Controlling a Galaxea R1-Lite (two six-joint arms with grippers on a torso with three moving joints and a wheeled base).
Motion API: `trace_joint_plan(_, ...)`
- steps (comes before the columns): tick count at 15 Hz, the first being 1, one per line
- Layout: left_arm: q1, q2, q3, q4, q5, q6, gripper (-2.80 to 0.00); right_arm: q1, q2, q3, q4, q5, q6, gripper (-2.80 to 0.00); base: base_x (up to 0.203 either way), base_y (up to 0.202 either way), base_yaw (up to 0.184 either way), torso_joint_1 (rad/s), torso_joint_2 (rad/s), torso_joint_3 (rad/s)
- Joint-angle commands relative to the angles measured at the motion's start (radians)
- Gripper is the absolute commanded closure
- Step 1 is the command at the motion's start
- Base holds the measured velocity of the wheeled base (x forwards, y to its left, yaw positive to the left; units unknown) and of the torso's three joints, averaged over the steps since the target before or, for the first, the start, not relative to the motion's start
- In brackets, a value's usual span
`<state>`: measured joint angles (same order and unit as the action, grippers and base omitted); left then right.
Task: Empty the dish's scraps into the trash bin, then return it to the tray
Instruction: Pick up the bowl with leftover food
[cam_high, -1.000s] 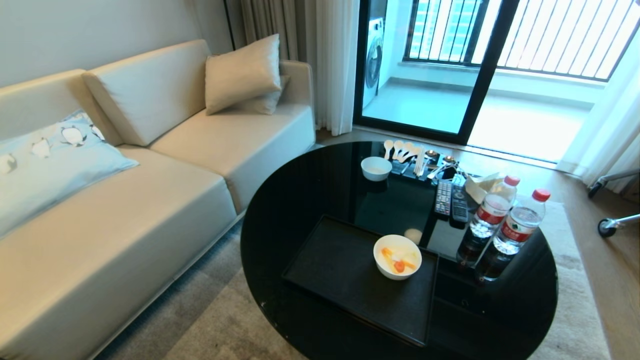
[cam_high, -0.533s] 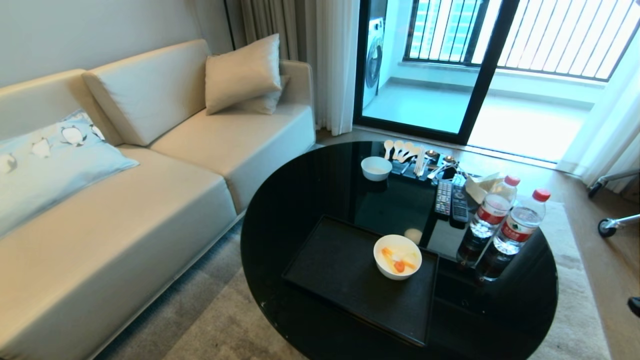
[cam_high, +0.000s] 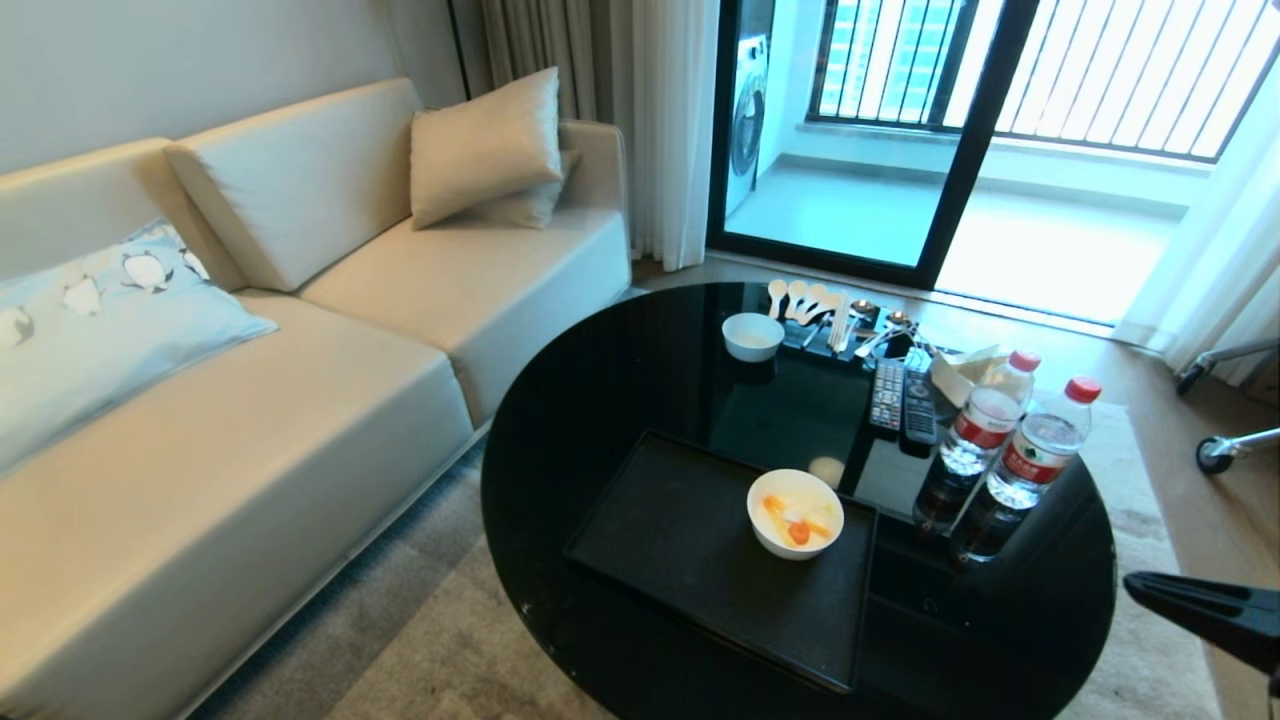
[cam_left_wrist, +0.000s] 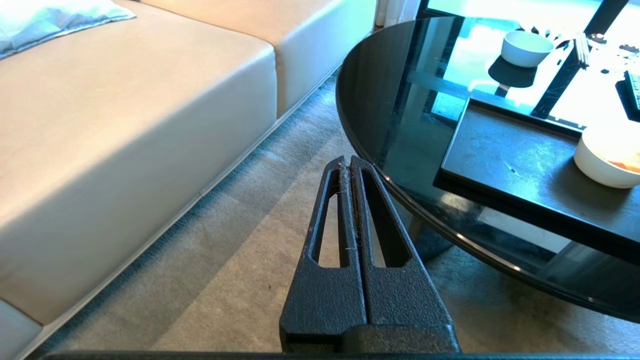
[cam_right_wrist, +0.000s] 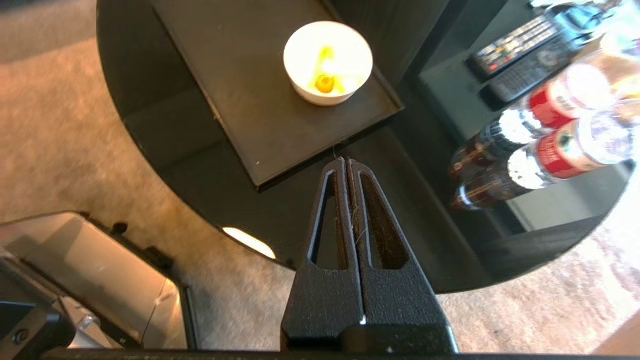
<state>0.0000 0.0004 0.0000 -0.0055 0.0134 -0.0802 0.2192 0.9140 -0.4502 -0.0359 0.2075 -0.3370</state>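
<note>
The dish (cam_high: 795, 513), a white deep bowl, stands on the far right part of the black tray (cam_high: 660, 540) on the round table. Orange and pale scraps (cam_high: 797, 522) lie inside it. My right gripper (cam_high: 1135, 584) reaches in from the lower right edge, shut and empty, above the table's near right rim and well short of the dish. In the right wrist view its tips (cam_right_wrist: 347, 161) hover just off the tray's (cam_right_wrist: 260, 100) corner, with the dish (cam_right_wrist: 327, 62) beyond. My left gripper (cam_left_wrist: 346, 160) is shut over the carpet beside the table. The trash bin shows at the lower left of the right wrist view.
A smaller white bowl (cam_high: 752, 336), spoons (cam_high: 805, 300), two remotes (cam_high: 902, 398) and two water bottles (cam_high: 1012, 450) stand on the black glass table (cam_high: 600, 400). A beige sofa (cam_high: 250, 400) runs along the left. A balcony door is behind.
My right gripper has swung into the head view from the lower right edge, reaching toward the table. The dish, tray and left arm have not moved.
</note>
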Motion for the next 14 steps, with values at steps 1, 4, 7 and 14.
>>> trace_joint_plan(1,0.000,0.000,0.000,-0.001,0.000,-0.001,0.00,0.017,0.110,0.002,-0.018,0.001,-0.002,0.00,0.000,0.000,0.000,0.000,0.00,0.000)
trace_joint_plan(4,0.000,0.000,0.000,-0.001,0.000,-0.001,0.00,0.032,0.235,-0.002,-0.069,0.001,-0.002,0.00,0.000,0.000,0.000,0.000,0.00,0.000)
trace_joint_plan(7,0.000,0.000,0.000,-0.001,0.000,-0.001,0.00,0.041,0.392,-0.041,-0.094,0.001,0.000,0.00,0.000,0.000,0.000,0.000,0.00,0.000)
trace_joint_plan(14,0.000,0.000,0.000,-0.001,0.000,-0.001,0.00,0.072,0.673,-0.356,0.028,-0.002,0.143,0.00,0.000,0.000,0.000,0.000,0.00,0.000)
